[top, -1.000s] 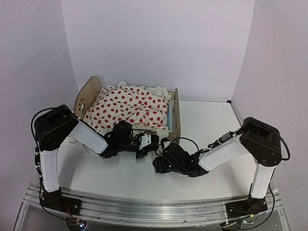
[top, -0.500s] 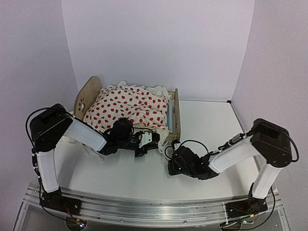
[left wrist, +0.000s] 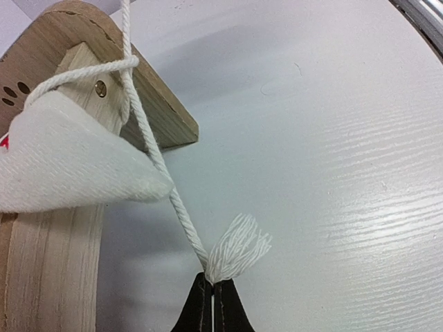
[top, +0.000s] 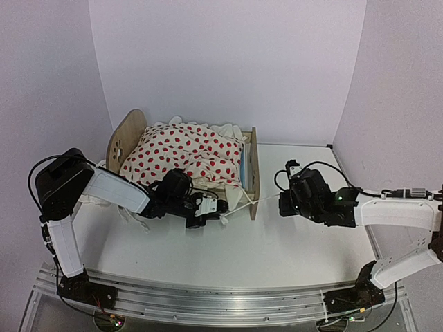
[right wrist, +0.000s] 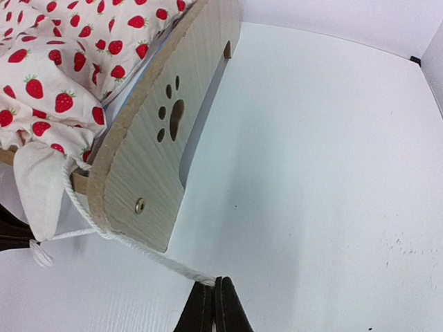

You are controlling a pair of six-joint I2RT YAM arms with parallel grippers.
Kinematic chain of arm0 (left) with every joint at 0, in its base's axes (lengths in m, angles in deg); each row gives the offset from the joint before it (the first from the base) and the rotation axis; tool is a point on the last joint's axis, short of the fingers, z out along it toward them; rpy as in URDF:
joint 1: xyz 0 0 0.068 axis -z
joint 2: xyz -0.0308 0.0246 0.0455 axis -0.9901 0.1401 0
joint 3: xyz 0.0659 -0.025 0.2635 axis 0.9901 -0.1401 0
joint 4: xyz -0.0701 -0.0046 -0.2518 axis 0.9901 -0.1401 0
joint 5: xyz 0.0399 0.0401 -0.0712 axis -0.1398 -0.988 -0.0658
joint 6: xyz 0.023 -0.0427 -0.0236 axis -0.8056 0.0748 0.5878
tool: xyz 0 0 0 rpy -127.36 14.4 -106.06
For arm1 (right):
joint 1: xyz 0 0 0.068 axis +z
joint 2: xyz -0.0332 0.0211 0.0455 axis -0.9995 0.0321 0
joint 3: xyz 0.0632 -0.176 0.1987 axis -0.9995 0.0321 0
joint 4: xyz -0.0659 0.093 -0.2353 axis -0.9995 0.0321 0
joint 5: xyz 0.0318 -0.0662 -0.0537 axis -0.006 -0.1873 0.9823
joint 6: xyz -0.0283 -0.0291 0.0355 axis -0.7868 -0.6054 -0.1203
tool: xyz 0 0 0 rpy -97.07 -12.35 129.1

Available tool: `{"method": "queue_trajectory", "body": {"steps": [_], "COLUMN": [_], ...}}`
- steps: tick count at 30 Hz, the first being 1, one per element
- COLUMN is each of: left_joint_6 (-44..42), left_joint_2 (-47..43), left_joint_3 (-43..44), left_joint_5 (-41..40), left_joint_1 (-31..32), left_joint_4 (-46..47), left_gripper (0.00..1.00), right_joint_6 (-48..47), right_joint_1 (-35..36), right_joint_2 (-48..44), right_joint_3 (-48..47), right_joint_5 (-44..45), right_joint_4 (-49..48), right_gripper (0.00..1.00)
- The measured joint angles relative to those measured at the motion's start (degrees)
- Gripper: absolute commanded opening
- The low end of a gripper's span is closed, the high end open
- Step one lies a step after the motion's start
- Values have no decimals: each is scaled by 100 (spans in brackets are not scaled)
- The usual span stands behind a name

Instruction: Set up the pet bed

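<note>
While both jaws pinch cord [left wrist: 156, 160], blanket [top: 187, 155] covers pet bed [top: 253, 173].

Both arms reach inward, elbows bent; left gripper [left wrist: 212, 285] and right gripper [right wrist: 214, 283] each pinch white cord [left wrist: 156, 162] between closed fingertips.

The top external camera sits high above and behind the arm bases, facing down and forward toward the back wall, far enough off to take in the whole table [top: 304, 242], both arms and the pet bed [top: 128, 135]. The left wrist camera rides low and very close, sighting along the left gripper [left wrist: 212, 294] at the white cord [left wrist: 156, 162] and one wooden bed corner. The right wrist camera, slightly farther off, sights past the right gripper [right wrist: 213, 290] at the paw-print footboard [right wrist: 149, 159]; all three views share that footboard end, the cord and the tabletop.
</note>
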Motion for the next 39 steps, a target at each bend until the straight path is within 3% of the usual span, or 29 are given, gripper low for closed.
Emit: {"method": "queue_trajectory", "body": {"steps": [8, 14, 20, 34, 39], "left_joint_6": [-1096, -1811, -2110, -2535, -2445], "left_joint_2": [2, 39, 114, 114, 115], "left_joint_3": [-297, -454, -452, -632, -585], "left_joint_5": [-293, -388, -389, -374, -306], "left_joint_1": [-19, -37, -33, 36, 39], "left_joint_4": [-12, -43, -51, 54, -78], "left_gripper": [0, 0, 0, 0, 0], "right_joint_6": [-723, -1172, -1275, -1127, -793], "right_joint_1": [5, -62, -578, -866, -851], "right_joint_2": [121, 900, 1568, 1762, 1521], "right_joint_3": [-1024, -2079, -2781, -3053, -2733], "right_joint_5": [-792, -1355, -1576, -2194, -3075], "right_joint_4": [511, 738, 928, 1187, 1027], "right_gripper": [0, 0, 0, 0, 0]}}
